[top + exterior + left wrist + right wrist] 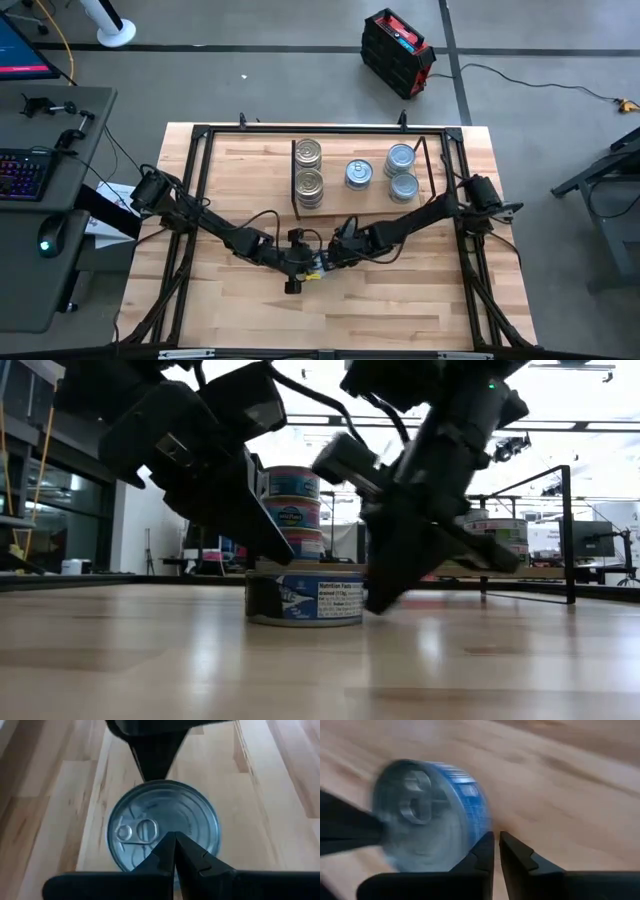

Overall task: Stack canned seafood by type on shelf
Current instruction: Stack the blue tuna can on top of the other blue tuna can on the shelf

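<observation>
- Looking straight down from the high view, both arms reach toward the middle of the wooden surface, the left hand and right hand meeting over one loose tin that the arms mostly hide.
- Farther back, the shelf carries two gold-lidded stacks at one end, a single silver-blue tin mid-board, and two more silver-blue tins near the other bracket; a red and black case sits on the floor beyond.
- At the low view, the loose tin lies flat on the surface, lid up, its round axis upright, blue label facing the camera. Dark fingers come down at both its sides and block part of its rim; a stack of tins shows behind.
- From the left wrist view, the tin shows its silver lid and pull tab; the left hand has its tips pressed together above the lid, holding nothing.
- From the right wrist view, the right hand is likewise closed with fingertips together, just beside the tin's blue wall; it seems to touch rather than grip, though blur makes this uncertain.
</observation>
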Controlling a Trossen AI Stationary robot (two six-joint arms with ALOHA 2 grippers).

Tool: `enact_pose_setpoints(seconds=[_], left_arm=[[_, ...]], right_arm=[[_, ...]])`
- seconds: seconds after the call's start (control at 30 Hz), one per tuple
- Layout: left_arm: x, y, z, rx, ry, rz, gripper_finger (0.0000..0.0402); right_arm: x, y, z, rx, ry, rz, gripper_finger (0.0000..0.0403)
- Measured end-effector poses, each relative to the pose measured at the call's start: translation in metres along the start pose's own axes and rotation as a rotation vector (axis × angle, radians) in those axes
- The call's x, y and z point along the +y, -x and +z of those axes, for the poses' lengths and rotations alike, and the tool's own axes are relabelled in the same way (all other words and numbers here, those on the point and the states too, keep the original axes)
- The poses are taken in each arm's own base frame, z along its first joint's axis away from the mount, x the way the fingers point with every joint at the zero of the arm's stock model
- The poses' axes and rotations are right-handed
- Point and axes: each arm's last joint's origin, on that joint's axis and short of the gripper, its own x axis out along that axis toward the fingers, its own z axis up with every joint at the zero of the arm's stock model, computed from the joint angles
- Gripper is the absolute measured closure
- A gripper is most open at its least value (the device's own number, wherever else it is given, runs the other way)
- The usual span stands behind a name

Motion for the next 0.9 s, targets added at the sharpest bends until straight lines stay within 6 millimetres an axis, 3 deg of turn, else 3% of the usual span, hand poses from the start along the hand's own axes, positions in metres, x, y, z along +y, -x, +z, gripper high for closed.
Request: enact_pose_setpoints(seconds=[0.43,0.77,0.9], left_arm=[[-0.003,0.0,-0.007,0.044,-0.012,0.045,0.0402],[0.005,0.042,0.006,0.073,-0.031,0.047,0.0402],[0.01,0.036,-0.021,0.105,-0.003,0.028,0.0401]], right_arm=[[0.009,0.0,0.006,-0.033,0.01,0.098,0.0401],[0.009,0.0,0.006,-0.054,0.069,0.094,0.0403],[0.009,0.0,0.006,-0.053,0.108,0.096,0.0403]])
